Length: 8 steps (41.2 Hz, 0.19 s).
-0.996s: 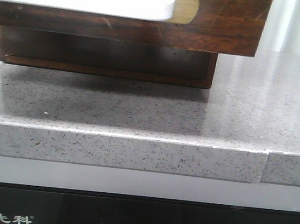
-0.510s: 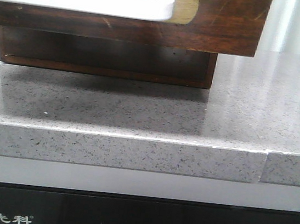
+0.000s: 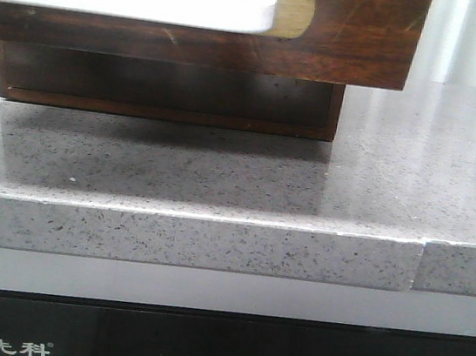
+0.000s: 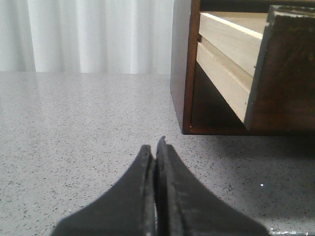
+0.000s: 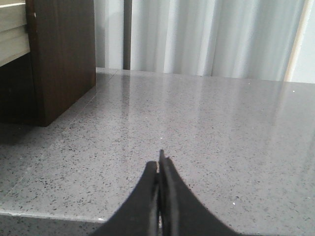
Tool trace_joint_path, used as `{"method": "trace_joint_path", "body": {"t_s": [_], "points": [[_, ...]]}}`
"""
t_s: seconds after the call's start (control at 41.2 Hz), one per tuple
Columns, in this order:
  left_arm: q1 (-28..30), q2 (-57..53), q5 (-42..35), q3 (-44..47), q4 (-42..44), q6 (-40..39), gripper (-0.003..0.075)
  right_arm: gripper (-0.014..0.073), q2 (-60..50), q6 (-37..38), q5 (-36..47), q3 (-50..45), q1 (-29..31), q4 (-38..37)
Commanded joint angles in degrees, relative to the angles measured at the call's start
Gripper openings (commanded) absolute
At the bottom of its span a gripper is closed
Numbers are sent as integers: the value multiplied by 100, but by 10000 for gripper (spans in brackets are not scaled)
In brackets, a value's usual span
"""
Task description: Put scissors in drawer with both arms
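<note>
The drawer [image 3: 353, 35] stood pulled out; both pincers [image 4: 156, 147] [image 5: 159, 162] were pressed closed, empty. Unseen scissors needed locating.

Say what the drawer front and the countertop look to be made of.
Drawer front: dark stained wood, semi-gloss, with visible grain and pale scratches. Countertop: probably polished stone or quartz composite, grey with dark specks and soft reflections.
</note>
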<state>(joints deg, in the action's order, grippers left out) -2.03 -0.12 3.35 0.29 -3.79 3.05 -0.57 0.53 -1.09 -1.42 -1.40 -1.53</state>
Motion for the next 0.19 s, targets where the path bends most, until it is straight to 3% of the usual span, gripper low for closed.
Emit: {"method": "trace_joint_path", "body": {"t_s": [0.0,0.17], "points": [[5,-102,-455,134,-6,-58,-20,-68,-99,-53,438,-13,16,18],[5,-102,-455,134,-6,-58,-20,-68,-99,-53,438,-13,16,18]]}}
